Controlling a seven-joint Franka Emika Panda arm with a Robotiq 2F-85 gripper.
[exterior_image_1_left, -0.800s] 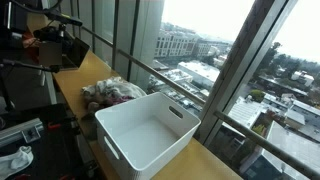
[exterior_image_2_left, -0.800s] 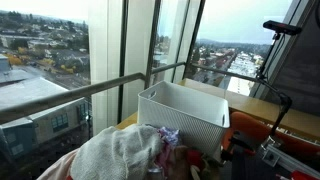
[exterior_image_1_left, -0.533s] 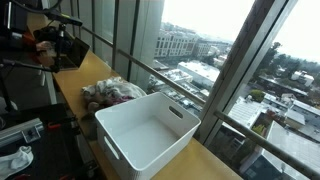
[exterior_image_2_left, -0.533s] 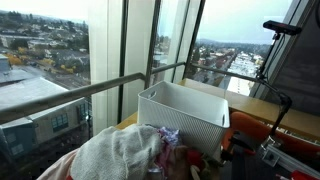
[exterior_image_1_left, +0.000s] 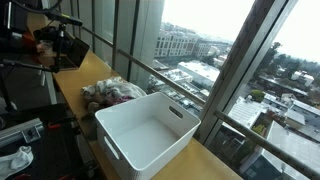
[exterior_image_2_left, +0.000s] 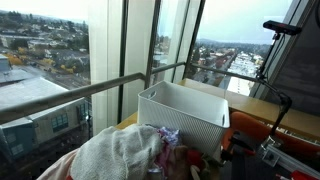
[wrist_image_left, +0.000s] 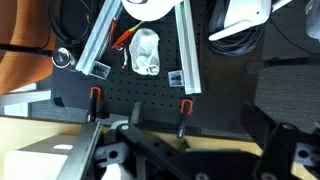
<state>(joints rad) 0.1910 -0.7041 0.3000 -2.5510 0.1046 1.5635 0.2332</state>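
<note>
A white plastic basket (exterior_image_1_left: 150, 130) stands empty on a wooden counter (exterior_image_1_left: 95, 70) along the windows; it also shows in an exterior view (exterior_image_2_left: 185, 112). A pile of crumpled cloths (exterior_image_1_left: 110, 92) lies beside it and is close to the camera in an exterior view (exterior_image_2_left: 125, 152). In the wrist view my gripper (wrist_image_left: 190, 155) is open and empty. Its dark jaws are spread wide above the counter's edge, beside a black pegboard (wrist_image_left: 150, 90). A corner of the basket (wrist_image_left: 35, 165) shows at the lower left.
Aluminium rails (wrist_image_left: 100, 40), cables (wrist_image_left: 75, 20), a crumpled white object (wrist_image_left: 146, 52) and two red-handled clamps (wrist_image_left: 185, 105) lie on the pegboard. Dark equipment (exterior_image_1_left: 60, 45) stands at the counter's far end. A railing and glass panes (exterior_image_2_left: 100, 90) run along the counter.
The dark equipment at the far end of the counter has not shifted. The basket and cloths have not moved.
</note>
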